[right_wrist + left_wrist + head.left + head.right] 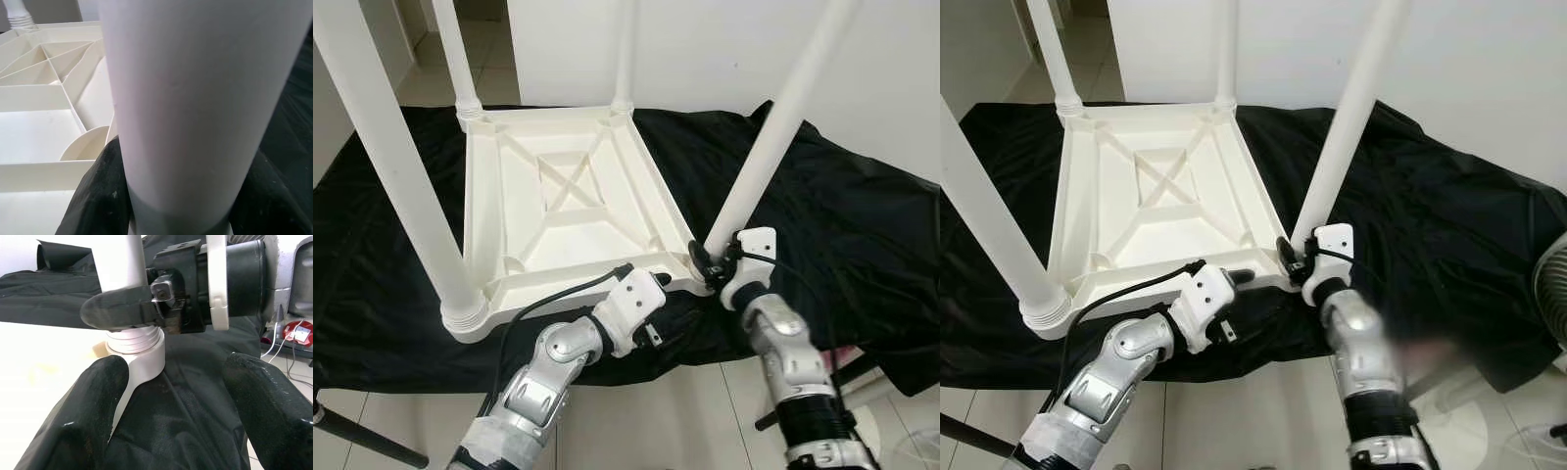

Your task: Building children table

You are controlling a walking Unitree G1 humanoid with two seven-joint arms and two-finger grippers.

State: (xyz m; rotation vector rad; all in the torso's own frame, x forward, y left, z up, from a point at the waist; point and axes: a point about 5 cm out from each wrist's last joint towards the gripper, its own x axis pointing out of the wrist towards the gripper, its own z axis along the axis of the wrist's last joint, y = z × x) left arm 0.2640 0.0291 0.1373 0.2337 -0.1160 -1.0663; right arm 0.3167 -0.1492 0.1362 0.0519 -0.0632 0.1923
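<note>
while the upturned white tabletop [558, 211] lies on the black cloth [862, 245], i have my right tool [710, 262] gripping the near-right leg [766, 142] at its base, long axis rising up and rightward. my left tool [651, 279] sits just beside that corner socket, fingers spread.

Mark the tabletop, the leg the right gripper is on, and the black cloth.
tabletop [570, 201]: left eye view, ribbed underside near the cross brace.
leg [766, 145]: left eye view, middle of the near right shaft.
right gripper [713, 262]: left eye view, at the leg's base.
black cloth [842, 235]: left eye view, bare right part.
</note>
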